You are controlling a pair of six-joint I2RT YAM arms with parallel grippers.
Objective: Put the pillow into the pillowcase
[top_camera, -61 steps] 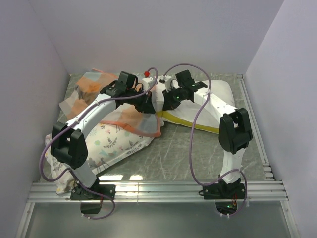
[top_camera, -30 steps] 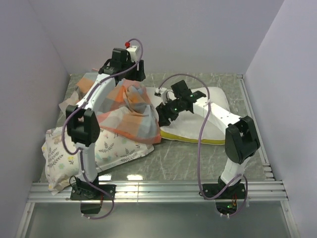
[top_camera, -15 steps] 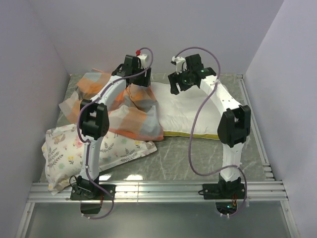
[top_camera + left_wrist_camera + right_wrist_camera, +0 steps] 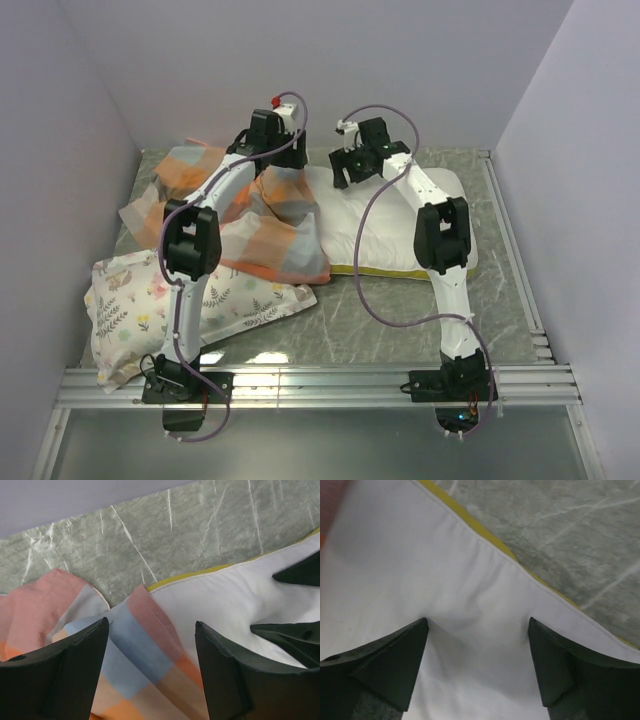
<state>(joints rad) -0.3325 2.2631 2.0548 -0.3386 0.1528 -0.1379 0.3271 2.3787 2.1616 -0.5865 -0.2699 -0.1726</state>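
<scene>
Opening step, I'd say: the pillow [image 4: 385, 225] lies on the worktop [image 4: 370, 310] against the pillowcase [image 4: 265, 240], not inside. The left tool [image 4: 150, 625] hovers spread over the checked hem [image 4: 147, 605]. The right tool [image 4: 477, 622], also spread, presses the pillow. Next: pinch that hem.

Pillow [image 4: 395, 225]: smooth matt cream cloth, yellow piping at edge, soft creases. Pillowcase [image 4: 270, 240]: thin checked cloth, matt, rumpled. Printed pillow [image 4: 200, 300]: matt white cloth, wrinkled. Table [image 4: 370, 310]: grey-green marbled surface, slight sheen. Left gripper [image 4: 151, 624], right gripper [image 4: 477, 622]: matt black plastic fingers, faintly grained. Front rail [image 4: 320, 385]: bare brushed metal, dull shine.
</scene>
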